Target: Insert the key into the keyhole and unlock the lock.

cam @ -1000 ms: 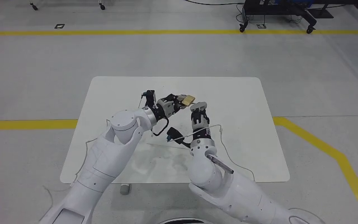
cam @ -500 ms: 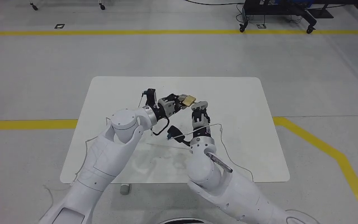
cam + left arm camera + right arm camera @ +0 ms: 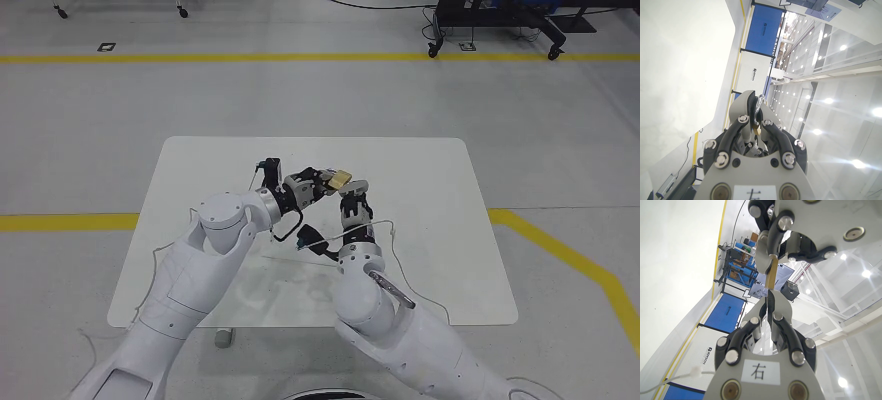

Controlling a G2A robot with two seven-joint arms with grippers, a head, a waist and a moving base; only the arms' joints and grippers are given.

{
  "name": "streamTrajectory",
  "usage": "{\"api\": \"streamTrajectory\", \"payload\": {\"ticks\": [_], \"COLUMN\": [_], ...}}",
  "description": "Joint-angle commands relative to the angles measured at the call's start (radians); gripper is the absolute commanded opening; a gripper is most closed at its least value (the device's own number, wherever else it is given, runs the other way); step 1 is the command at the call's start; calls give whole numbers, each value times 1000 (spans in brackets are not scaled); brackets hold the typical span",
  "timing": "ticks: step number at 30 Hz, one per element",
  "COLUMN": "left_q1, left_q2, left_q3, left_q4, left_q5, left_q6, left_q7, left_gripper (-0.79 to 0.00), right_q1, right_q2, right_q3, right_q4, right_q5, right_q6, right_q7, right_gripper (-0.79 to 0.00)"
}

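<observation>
A brass padlock [image 3: 339, 179] is held in the air above the white table [image 3: 430, 170]. My left gripper [image 3: 758, 100] is shut on its silver shackle [image 3: 759, 103], and the brass body [image 3: 757, 131] sticks out past the fingers. In the right wrist view the lock body [image 3: 771, 275] points toward my right gripper [image 3: 769, 294]. That gripper is shut just at the lock's free end. My right gripper's pads [image 3: 780, 302] hide the key they hold, so I cannot tell whether its tip is in the keyhole. In the top view the right gripper [image 3: 352, 193] stands just right of the left gripper [image 3: 322, 181].
A thin white cable [image 3: 395, 250] trails from the right wrist across the table. Bare tabletop lies on all sides below the two grippers. Yellow floor lines [image 3: 560, 250] and carts [image 3: 500, 20] lie beyond the table.
The right gripper has edged slightly toward the padlock. The left gripper and the lock have barely shifted.
</observation>
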Motion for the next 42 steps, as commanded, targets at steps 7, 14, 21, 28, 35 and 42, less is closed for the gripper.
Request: {"api": "streamTrajectory", "payload": {"ticks": [7,14,21,28,35,42], "left_q1": [3,10,13,16,17,19], "left_q2": [-2,-3,-5,-5,-2,8], "left_q3": [-3,-7,-10,-22,-53,-95], "left_q4": [1,-3,-5,7,19,46], "left_q5": [2,7,8,5,-1,21], "left_q6": [-3,-6,-6,-11,-34,-44], "left_q7": [-2,-3,-4,-3,-20,-48], "left_gripper": [-785,-785,-785,-785,-785,-785], "right_q1": [-17,-33,-40,-77,-155,-265], "right_q2": [-9,-15,-16,-15,-4,17], "right_q3": [20,36,44,83,200,407], "right_q4": [-6,-18,-26,-60,-116,-149], "right_q5": [-21,-24,-24,-5,141,390], "right_q6": [1,1,1,38,133,234], "right_q7": [-15,-17,-15,-60,-219,-422], "right_gripper": [-656,-474,-496,-486,-486,-779]}}
